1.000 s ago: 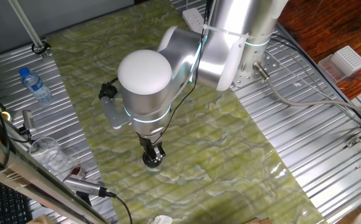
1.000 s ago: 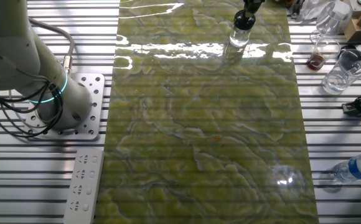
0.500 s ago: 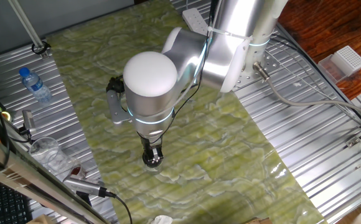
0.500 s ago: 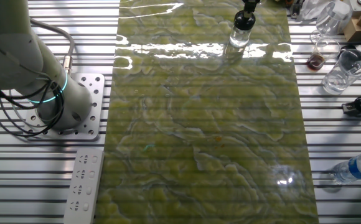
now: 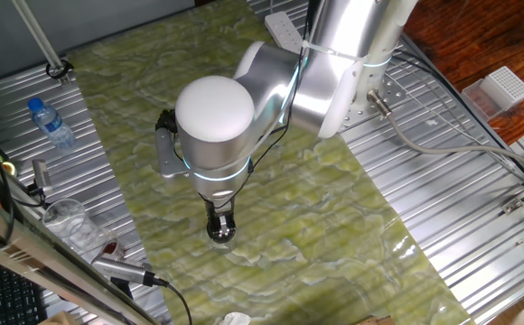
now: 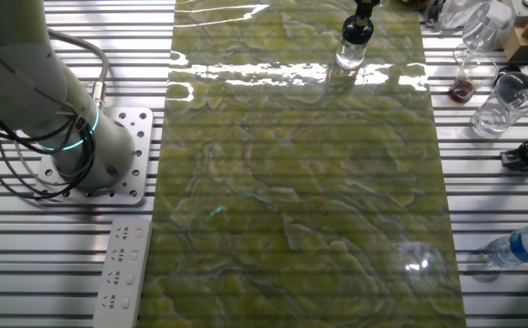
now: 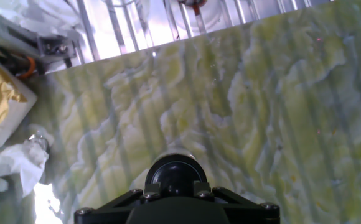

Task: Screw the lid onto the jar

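Note:
The jar (image 6: 349, 55), small with a pale see-through body, stands upright on the green marbled mat near its edge. The black lid (image 6: 355, 30) sits on top of the jar. My gripper (image 6: 363, 13) comes straight down onto the lid and is shut on it. In the one fixed view my arm hides most of the jar (image 5: 222, 234), and the gripper (image 5: 221, 219) shows just below the wrist. In the hand view the round black lid (image 7: 174, 169) lies between the fingertips (image 7: 152, 185), and the jar body under it is hidden.
A blue-capped water bottle (image 6: 522, 245) stands on the metal slats. A clear cup (image 6: 503, 102) and a small glass with brown liquid (image 6: 463, 87) stand beside the mat. The power strip (image 6: 121, 274) and arm base (image 6: 91, 157) are on the opposite side.
My wrist has turned about the jar's axis, swinging the side-mounted camera block round. The jar and lid have stayed in the same spot on the mat.

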